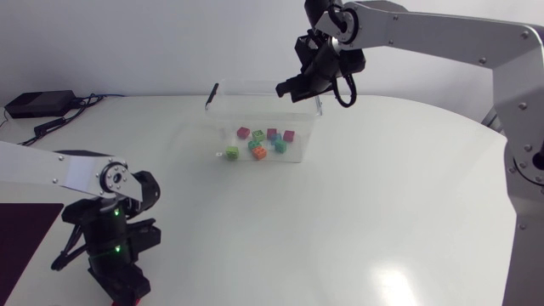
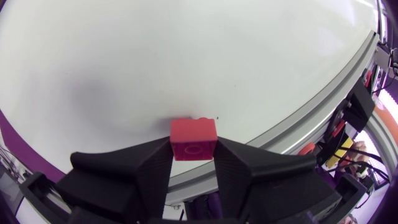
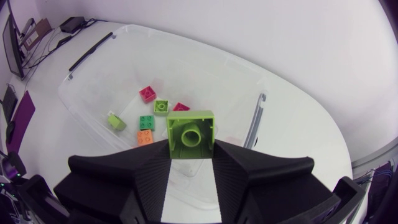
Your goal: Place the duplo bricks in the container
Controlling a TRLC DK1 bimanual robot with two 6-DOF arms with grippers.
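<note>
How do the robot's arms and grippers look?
The left arm and right arm have silver-grey links and black joints. The left gripper and right gripper are matte black, with broad wedge fingers. A black cable loops off the right arm.

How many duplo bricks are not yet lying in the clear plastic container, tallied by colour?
Red duplo brick, clamped in the left gripper: 1
Lime-green duplo brick, clamped in the right gripper above the clear plastic container: 1
Total: 2
</note>
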